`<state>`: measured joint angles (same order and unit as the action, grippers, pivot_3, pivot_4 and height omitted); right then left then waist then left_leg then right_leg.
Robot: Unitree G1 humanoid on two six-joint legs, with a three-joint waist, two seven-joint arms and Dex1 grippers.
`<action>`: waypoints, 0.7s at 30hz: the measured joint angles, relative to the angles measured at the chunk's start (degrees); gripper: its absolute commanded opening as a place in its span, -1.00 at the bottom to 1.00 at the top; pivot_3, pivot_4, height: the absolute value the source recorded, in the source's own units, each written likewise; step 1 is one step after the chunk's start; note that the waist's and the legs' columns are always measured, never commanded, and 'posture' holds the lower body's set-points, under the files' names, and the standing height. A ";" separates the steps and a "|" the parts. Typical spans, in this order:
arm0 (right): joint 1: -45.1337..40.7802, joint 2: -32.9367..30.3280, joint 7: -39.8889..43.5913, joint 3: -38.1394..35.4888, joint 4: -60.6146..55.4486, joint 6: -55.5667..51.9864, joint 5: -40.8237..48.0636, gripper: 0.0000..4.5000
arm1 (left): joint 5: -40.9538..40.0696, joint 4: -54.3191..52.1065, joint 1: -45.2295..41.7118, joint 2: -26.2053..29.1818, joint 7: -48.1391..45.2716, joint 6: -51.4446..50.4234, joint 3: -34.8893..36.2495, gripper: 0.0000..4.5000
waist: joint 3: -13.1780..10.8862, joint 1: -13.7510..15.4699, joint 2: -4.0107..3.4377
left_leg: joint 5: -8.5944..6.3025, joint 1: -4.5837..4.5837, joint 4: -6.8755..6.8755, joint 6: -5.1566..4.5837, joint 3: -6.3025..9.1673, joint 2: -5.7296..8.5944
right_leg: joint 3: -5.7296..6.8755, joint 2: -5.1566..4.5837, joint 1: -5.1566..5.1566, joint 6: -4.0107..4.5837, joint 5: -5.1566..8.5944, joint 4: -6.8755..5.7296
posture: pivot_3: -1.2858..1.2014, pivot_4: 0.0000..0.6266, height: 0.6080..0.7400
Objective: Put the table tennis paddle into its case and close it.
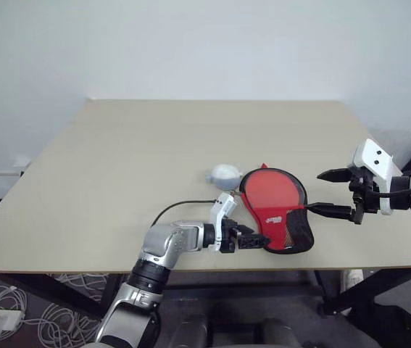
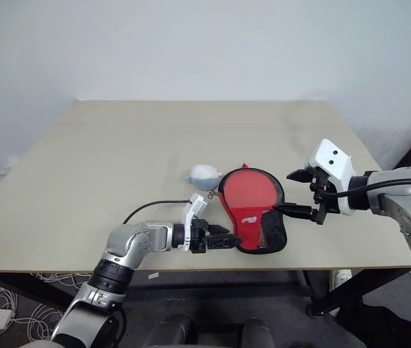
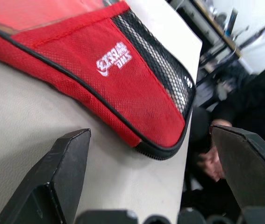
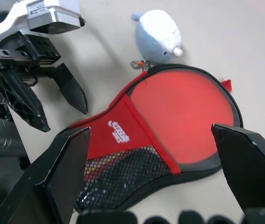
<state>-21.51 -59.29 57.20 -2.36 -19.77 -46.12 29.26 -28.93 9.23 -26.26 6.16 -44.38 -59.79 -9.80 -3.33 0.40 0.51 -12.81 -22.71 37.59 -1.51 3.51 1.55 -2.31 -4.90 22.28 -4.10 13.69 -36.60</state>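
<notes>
looking down on the beige table [image 1: 118, 167], we find the case [image 1: 274, 210] lying flat near the front edge, between our two grippers. its long axis runs from the round head, farther from us, to the narrow handle end, at the front edge. the left gripper [image 1: 247, 239] sits just beside that narrow end with its two black fingers spread apart and nothing between them; in the left wrist view the case's black-trimmed tip lies just ahead of the gap, slightly off the table edge side. the right gripper [image 1: 335, 194] hovers off the case's other flank, jaws wide apart and empty, one finger close to the mesh pocket. we judge the left gripper the nearer one to the handle end.

the table tennis paddle [image 4: 181, 107] rests inside the case: its smooth red rubber face fills the round head, framed by black trim, and its handle is hidden under the pocket. the case is woven red fabric with a white logo and a black mesh pocket [image 4: 123, 172]. we cannot tell how far the zip is drawn. a small soft blue-and-white plush charm [image 4: 158, 35] lies touching the head's rim by a clip.
</notes>
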 measured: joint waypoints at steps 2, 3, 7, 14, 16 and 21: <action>0.19 0.10 -0.42 0.00 -0.21 -0.35 0.07 1.00 | -0.43 0.96 -0.62 -0.95 0.79 -1.06 0.78 0.93 | 0.00 0.27 0.00 | -0.02 0.00 0.07 -0.02 0.02 0.01 | 0.02 -0.01 0.00 0.01 0.01 0.00 | 0.03 -1.00 1.00; 0.22 0.22 -0.73 0.00 -0.36 -0.53 0.08 1.00 | -0.78 1.73 -1.05 -1.79 1.48 -2.04 1.68 0.93 | 0.00 0.40 -0.01 | -0.04 0.00 0.12 -0.04 0.02 0.01 | 0.04 -0.01 -0.01 0.01 0.01 0.00 | 0.03 -1.00 1.00; 0.23 1.52 -1.60 0.00 -1.24 -1.24 0.44 1.00 | -1.41 4.24 -2.92 -4.71 4.32 -5.01 4.05 0.93 | 0.01 0.52 0.00 | -0.08 -0.02 0.23 -0.10 0.06 0.05 | 0.08 -0.03 -0.04 -0.01 0.00 0.02 | 0.03 -1.00 1.00; 0.22 2.75 -2.89 0.01 -1.41 -2.28 0.85 1.00 | -1.34 9.09 -7.25 -9.20 9.38 -8.46 6.74 0.93 | 0.02 0.53 0.02 | -0.09 -0.02 0.24 -0.11 0.08 0.09 | 0.09 -0.05 -0.11 -0.03 0.01 0.03 | 0.03 -1.00 1.00; 0.22 3.04 -3.29 0.01 -1.43 -2.46 1.03 1.00 | -1.35 10.24 -8.35 -9.69 10.21 -9.22 7.21 0.93 | 0.02 0.53 0.02 | -0.09 -0.02 0.24 -0.11 0.08 0.10 | 0.09 -0.05 -0.10 -0.04 0.01 0.03 | 0.03 -1.00 1.00; 0.22 3.33 -3.67 0.02 -1.47 -2.56 1.09 1.00 | -1.37 11.59 -9.37 -10.19 10.99 -9.87 8.09 0.93 | 0.02 0.50 0.02 | -0.09 -0.03 0.24 -0.11 0.07 0.10 | 0.08 -0.05 -0.11 -0.03 0.01 0.02 | 0.03 -1.00 1.00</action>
<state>-21.29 -55.96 53.54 -2.34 -21.23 -48.68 30.35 -30.29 20.82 -35.63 -4.03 -33.39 -69.66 -1.71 -3.31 0.90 0.53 -12.90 -22.74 37.82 -1.61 3.58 1.65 -2.23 -4.95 22.17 -4.13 13.70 -36.58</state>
